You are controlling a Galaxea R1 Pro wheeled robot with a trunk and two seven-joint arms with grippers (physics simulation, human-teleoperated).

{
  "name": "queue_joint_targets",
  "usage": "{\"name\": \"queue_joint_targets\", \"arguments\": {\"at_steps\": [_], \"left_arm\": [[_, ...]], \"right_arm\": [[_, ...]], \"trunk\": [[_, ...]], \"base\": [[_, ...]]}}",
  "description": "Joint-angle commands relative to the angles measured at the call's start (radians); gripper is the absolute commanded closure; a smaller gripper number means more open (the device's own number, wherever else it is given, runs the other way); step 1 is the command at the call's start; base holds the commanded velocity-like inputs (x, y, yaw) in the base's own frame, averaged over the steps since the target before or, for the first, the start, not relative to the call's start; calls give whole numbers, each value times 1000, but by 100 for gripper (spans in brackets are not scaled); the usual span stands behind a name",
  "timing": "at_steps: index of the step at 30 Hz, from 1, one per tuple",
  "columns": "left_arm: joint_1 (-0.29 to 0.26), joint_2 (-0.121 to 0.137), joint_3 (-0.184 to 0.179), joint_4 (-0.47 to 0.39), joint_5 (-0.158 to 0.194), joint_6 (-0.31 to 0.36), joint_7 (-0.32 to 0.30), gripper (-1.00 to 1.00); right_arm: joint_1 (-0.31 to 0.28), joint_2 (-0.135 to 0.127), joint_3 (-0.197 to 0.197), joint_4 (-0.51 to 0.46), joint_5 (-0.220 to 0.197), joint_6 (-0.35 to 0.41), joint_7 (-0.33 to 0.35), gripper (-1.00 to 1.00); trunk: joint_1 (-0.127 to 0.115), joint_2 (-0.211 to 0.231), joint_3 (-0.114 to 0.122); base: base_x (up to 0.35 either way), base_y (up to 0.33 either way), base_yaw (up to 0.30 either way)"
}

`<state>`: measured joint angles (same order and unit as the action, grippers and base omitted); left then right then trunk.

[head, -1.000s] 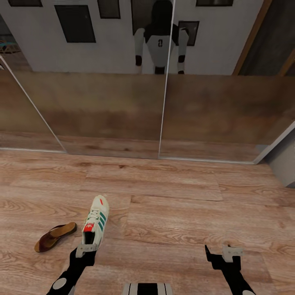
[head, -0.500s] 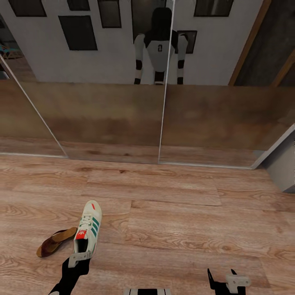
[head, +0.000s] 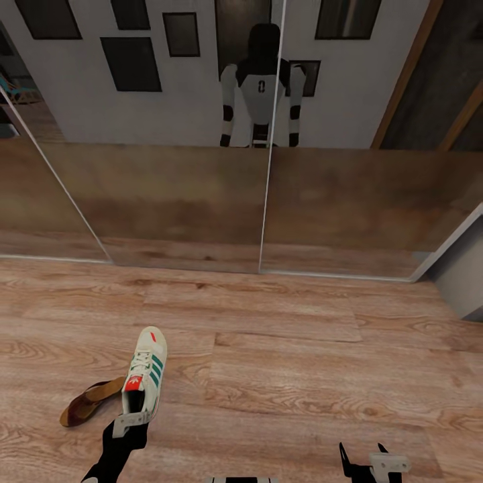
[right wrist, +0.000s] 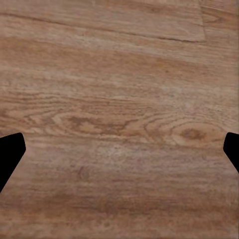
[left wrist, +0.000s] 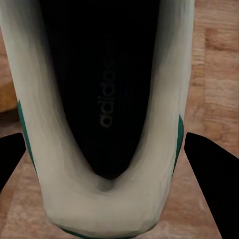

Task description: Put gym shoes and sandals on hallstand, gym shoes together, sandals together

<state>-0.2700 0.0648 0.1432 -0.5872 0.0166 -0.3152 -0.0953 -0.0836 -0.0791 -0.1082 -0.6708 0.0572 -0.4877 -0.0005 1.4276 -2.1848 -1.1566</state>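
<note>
Left tool (head: 131, 424) is right at the heel of one gym shoe (head: 144, 372); in the left wrist view its two dark fingers (left wrist: 209, 172) sit wide apart on either side of the heel, with gaps showing, but it's closed on the heel, holding the shoe; the shoe is off the corridor floor (head: 302, 349), held up with the toe pointing away from the robot. Right tool (head: 376, 463) hangs low over bare planks, spread wide and holding nothing.

Just beside the sneaker, touching or nearly so, lies one brown sandal (head: 84, 404); further out it's just floor up to the mirrored sliding doors (head: 168, 194), where the robot's reflection (head: 258, 87) stands.

Progress-wise I'd say we're at the very start; nothing here is racked, one shoe is already grabbed and held, one sandal waits; the other sneaker, other sandal and the hallstand are out of frame, so basically everything's left.
</note>
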Motion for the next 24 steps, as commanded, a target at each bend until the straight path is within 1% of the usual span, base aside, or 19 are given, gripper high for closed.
{"name": "queue_joint_targets", "arguments": {"at_steps": [1,10,20,24], "left_arm": [[-1,-1,6,1,2,-2,-11,100],[-1,-1,7,2,3,-1,-10,100],[-1,0,10,2,3,-1,-9,100],[-1,0,12,1,3,-1,-9,100]], "right_arm": [[-1,1,-2,1,6,-3,0,-100],[-1,2,-3,60,6,-3,1,-100],[-1,3,-5,71,4,-4,-4,-100],[-1,4,-5,71,4,-4,-5,-100]], "trunk": [[0,0,1],[0,0,15],[0,0,23],[0,0,23]], "base": [[0,0,0],[0,0,0],[0,0,2],[0,0,111]]}}
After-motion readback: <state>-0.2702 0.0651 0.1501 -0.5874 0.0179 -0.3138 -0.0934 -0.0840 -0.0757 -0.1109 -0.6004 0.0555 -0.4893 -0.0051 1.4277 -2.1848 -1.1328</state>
